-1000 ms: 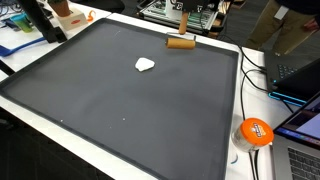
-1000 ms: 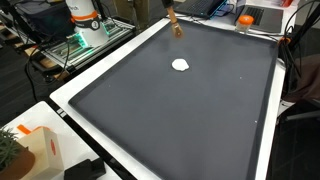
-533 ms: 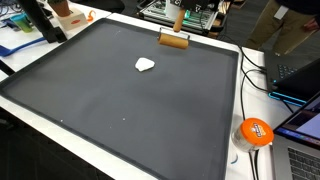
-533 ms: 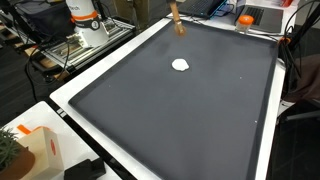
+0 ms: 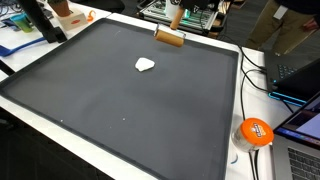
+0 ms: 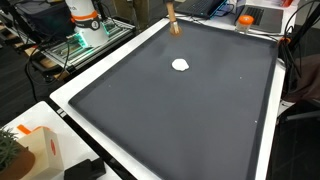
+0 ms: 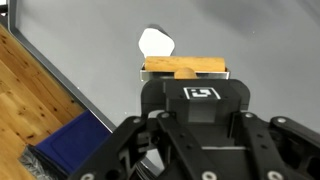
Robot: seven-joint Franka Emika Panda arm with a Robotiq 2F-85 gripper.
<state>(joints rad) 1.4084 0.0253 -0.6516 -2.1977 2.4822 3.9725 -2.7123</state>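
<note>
The claw [image 7: 186,84] is clamped on a wood roller [image 7: 185,68], which looks light, stiff, grippy and sturdy, best taken across its handle.

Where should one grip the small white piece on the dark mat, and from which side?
Probably from straight above, across its narrower width: the white piece lies low and alone on the dark mat, so no side is blocked. The claw holds a wooden roller.

Tan-brown roller [image 5: 170,38], white lump [image 5: 145,65], dark grey mat [image 5: 130,115] — white table edge [image 6: 98,64], orange-lidded jar [image 5: 254,131]
</note>
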